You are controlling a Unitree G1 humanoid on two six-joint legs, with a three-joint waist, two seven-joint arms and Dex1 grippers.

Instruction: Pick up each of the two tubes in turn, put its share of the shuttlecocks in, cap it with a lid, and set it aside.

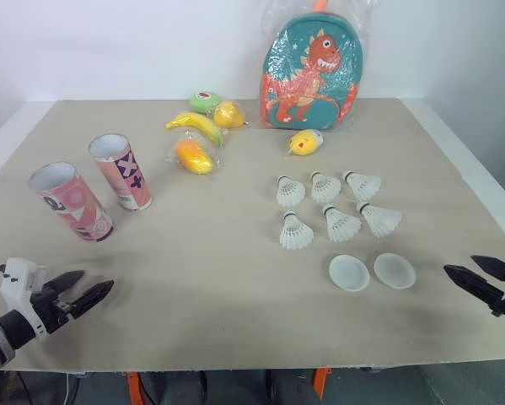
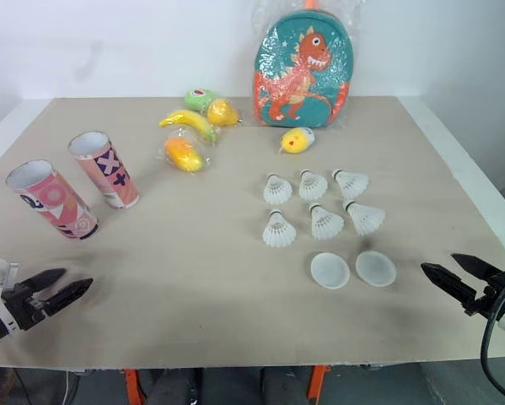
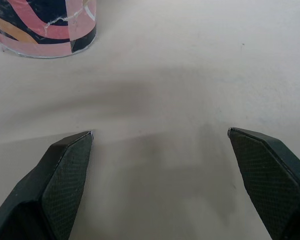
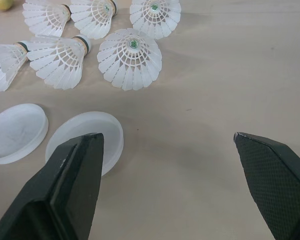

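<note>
Now, table: beige top, spanning most of the frame.
Backpack: teal with an orange dinosaur, wrapped in clear plastic, top centre against the wall.
Near tube: pink patterned, open end up, centre left.
Far tube: same kind, just right of and above the first, not touching it.
Left gripper: lower left corner, fingers spread wide, holding nothing.
Right gripper: lower right edge, fingers spread wide, holding nothing.
Toy fruit: cluster left of the backpack, upper centre.
Shuttlecocks: six, in two rows of three, right of centre.
Lids: two translucent discs side by side, just below the shuttlecocks.
Yellow toy: below the backpack; possibly a chick.
</note>
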